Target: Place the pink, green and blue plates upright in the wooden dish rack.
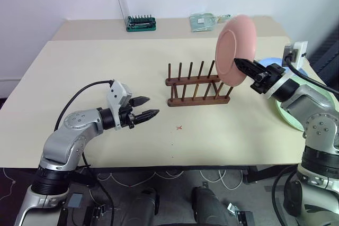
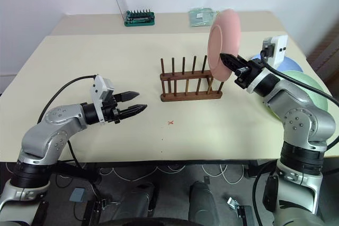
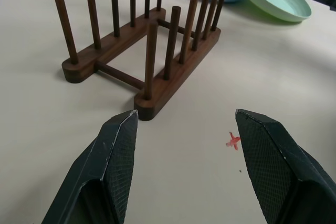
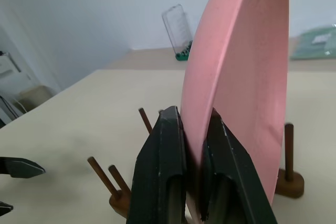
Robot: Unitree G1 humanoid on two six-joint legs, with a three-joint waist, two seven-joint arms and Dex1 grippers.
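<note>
The pink plate (image 1: 236, 50) is held on edge in the right claw (image 1: 239, 62), whose fingers are clamped on the rim at the plate's lower part; in the right wrist view the rim is seen pinched between the two black fingers (image 4: 160, 166). The plate is seen at the upper right of the head views, raised above the right end of the rack (image 1: 197, 84), which stands empty on the table (image 1: 95, 67) at the centre of the frame. The left claw (image 1: 146, 107) is seen at the lower left, spread open and holding nothing, pointed toward the rack and apart from it. A small red cross (image 1: 179, 127) is marked on the table below the rack. The green plate (image 2: 296, 86) and the blue plate (image 2: 283, 63) lie flat at the right edge, behind the right arm.
</note>
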